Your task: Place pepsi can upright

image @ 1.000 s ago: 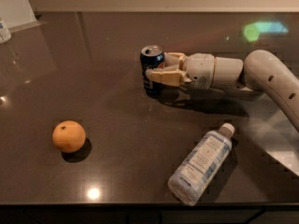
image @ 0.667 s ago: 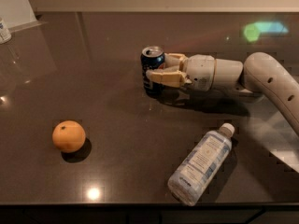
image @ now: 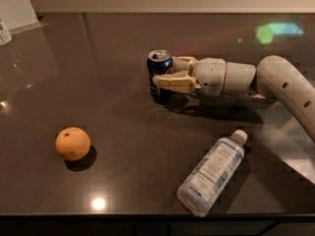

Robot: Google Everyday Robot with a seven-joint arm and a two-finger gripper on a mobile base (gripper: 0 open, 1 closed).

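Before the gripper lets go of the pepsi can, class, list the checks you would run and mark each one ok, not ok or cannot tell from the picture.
1. Pepsi can upright, silver top facing up: ok.
2. Can base resting flat on the table: cannot tell; the near finger and shadow hide part of it.
3. Gripper at the can, fingers on either side of it: ok.
4. Space around the can: ok; the orange and the lying water bottle are well apart from it.
5. Way back for the arm to the right: ok; the bottle lies nearer the camera, not touching it.
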